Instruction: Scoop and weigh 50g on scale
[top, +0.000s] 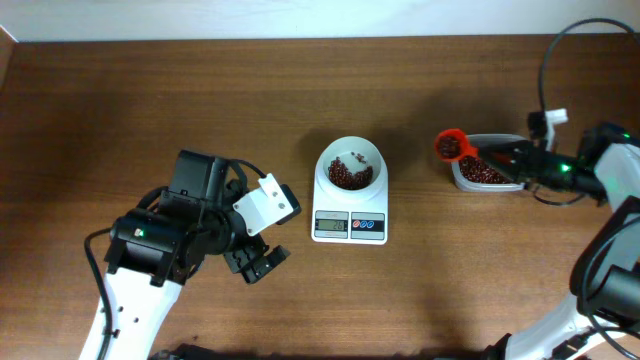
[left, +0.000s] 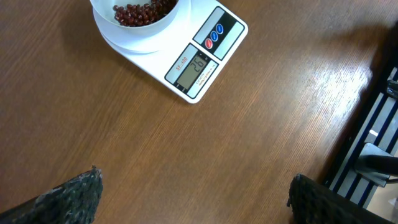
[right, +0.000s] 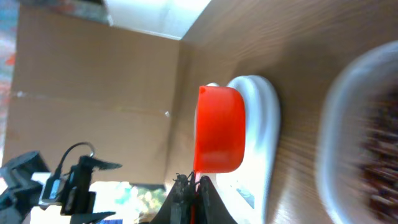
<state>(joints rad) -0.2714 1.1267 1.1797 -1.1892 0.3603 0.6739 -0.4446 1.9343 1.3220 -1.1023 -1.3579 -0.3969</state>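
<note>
The white scale (top: 349, 224) stands mid-table, and its round bowl (top: 350, 165) holds a small pile of dark red-brown beans (top: 349, 175). In the left wrist view the scale (left: 199, 53) lies at the top with its display lit. My left gripper (top: 262, 262) hovers to the scale's left, open and empty, with bare table between its fingertips (left: 93, 180). My right gripper (top: 515, 158) is shut on the handle of an orange-red scoop (top: 452, 146), which carries beans above the table between scale and tub. In the right wrist view the scoop (right: 219, 130) hangs in front of the scale (right: 264, 118).
A clear plastic tub (top: 487, 176) with more beans sits at the right, below the right arm; it shows blurred in the right wrist view (right: 357, 124). Cables trail from the right arm near the table's right edge. The wall runs along the far edge.
</note>
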